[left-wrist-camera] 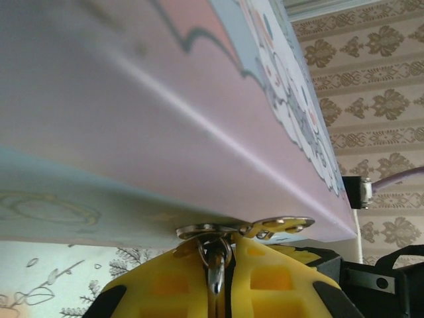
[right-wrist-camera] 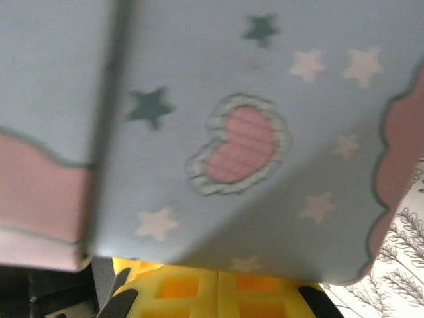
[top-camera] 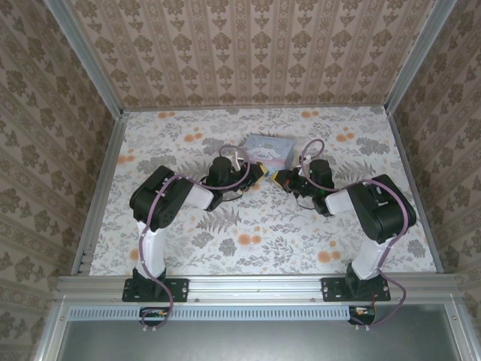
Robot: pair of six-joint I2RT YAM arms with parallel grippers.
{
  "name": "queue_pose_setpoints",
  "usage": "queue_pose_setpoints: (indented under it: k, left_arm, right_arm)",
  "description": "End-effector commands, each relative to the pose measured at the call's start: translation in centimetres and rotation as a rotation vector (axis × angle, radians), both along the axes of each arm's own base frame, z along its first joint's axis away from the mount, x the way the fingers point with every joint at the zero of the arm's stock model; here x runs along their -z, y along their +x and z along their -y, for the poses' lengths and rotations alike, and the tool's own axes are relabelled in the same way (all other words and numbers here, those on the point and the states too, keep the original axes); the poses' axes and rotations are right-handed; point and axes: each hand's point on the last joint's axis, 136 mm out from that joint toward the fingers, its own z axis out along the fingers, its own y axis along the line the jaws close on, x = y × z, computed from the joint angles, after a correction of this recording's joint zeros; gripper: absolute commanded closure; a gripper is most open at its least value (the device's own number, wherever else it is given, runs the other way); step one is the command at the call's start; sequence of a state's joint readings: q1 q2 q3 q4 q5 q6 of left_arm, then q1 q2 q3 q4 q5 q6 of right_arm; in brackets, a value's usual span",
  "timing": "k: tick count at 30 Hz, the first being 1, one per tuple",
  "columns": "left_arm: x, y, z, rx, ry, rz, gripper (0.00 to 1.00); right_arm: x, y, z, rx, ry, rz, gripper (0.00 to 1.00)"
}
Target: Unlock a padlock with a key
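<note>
Left wrist: a metal ring (left-wrist-camera: 214,277) against the tin (left-wrist-camera: 165,132) is pinched by the left hand (left-wrist-camera: 224,250); steadiness is advised.

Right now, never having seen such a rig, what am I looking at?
Two robot arms, left and right, are bolted to a table's near edge. The overhead picture looks down on both; the other two come from a camera on each wrist. A pale blue tin lies on the floral surface, with both grippers at its near side. The left gripper pinches a small metal loop at the tin's edge between yellow fingers. The right gripper sits close against the tin; whether it holds anything is hidden.
</note>
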State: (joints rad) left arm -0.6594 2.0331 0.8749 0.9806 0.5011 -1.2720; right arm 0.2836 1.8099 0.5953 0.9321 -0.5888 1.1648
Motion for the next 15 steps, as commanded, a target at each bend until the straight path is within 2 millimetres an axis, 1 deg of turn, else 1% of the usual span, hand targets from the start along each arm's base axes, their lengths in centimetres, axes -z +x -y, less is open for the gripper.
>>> queue_pose_setpoints:
  k: [1,3,7,12,15]
  left_arm:
    - [-2.2,-5.9,3.1,0.262,-0.049,0.006,1.0]
    - [-2.3,-6.1,3.1,0.267,-0.051,0.003,1.0]
    - [-2.5,-6.3,3.0,0.273,-0.051,0.008,1.0]
    - [-2.8,-6.5,3.0,0.282,-0.062,0.002,1.0]
    - [-3.0,-6.5,3.1,0.28,-0.076,-0.013,1.0]
  right_arm:
    - [-6.0,2.2,-0.6,0.037,0.228,0.166,1.0]
    - [-6.1,2.4,-0.8,0.036,0.251,0.146,1.0]
    - [-6.5,2.6,-0.6,0.029,0.238,0.142,1.0]
    - [-4.8,2.2,-0.5,-0.009,0.065,0.128,1.0]
    - [-4.6,1.8,-0.5,-0.04,-0.006,0.159,1.0]
